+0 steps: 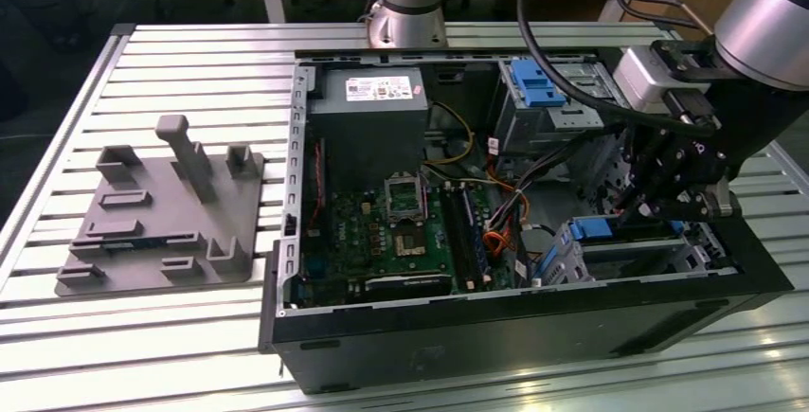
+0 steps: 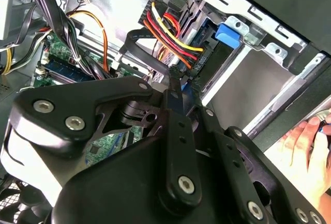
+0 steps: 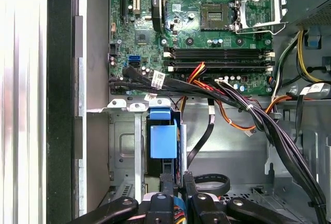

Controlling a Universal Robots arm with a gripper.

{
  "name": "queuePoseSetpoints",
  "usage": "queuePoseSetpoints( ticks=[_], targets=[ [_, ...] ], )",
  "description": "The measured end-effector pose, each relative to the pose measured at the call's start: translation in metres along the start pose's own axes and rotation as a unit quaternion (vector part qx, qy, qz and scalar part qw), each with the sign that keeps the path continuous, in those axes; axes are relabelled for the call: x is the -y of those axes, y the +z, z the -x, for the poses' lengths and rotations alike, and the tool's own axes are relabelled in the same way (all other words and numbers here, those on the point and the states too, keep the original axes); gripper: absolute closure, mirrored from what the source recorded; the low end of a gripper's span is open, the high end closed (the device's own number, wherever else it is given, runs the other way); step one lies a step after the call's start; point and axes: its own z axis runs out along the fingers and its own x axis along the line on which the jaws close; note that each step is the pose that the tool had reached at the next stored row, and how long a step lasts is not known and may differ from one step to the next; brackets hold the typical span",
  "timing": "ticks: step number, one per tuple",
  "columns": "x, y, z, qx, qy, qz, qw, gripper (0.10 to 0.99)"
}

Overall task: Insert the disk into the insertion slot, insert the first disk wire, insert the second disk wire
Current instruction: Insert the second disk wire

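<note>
The disk [image 1: 592,230], with its blue carrier end showing, sits inside the silver insertion slot [image 1: 647,259] at the case's front corner on the exterior view's right. My gripper [image 1: 660,206] hangs just over that end. In the first wrist view the fingers [image 3: 166,185] stand close together just beside the blue carrier [image 3: 163,141]. In the second wrist view the gripper [image 2: 176,81] is shut on the end of a black flat disk wire [image 2: 147,53], next to a black plug with red, yellow and orange leads [image 2: 199,58] at the disk's end [image 2: 227,35].
The open computer case holds a green motherboard [image 1: 392,232], a power supply [image 1: 367,99] and a taller grey cage with a blue latch [image 1: 537,80]. Bundled cables [image 3: 269,125] cross beside the bay. A grey fixture [image 1: 165,213] lies on the slatted table. A person's hand [image 2: 305,146] is outside the case.
</note>
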Motion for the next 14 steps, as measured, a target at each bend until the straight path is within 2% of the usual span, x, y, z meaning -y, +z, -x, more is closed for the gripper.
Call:
queuePoseSetpoints(
  ticks=[7, 12, 14],
  targets=[
    [-0.0027, -0.0019, 0.0000, 0.0001, -0.002, 0.0000, 1.0000, 0.890],
    [-0.0029, -0.0021, -0.0001, -0.0012, -0.038, 0.0004, 0.9993, 0.890],
    [-0.0028, -0.0021, -0.0001, -0.0012, -0.039, 0.0004, 0.9992, 0.890]
  ],
)
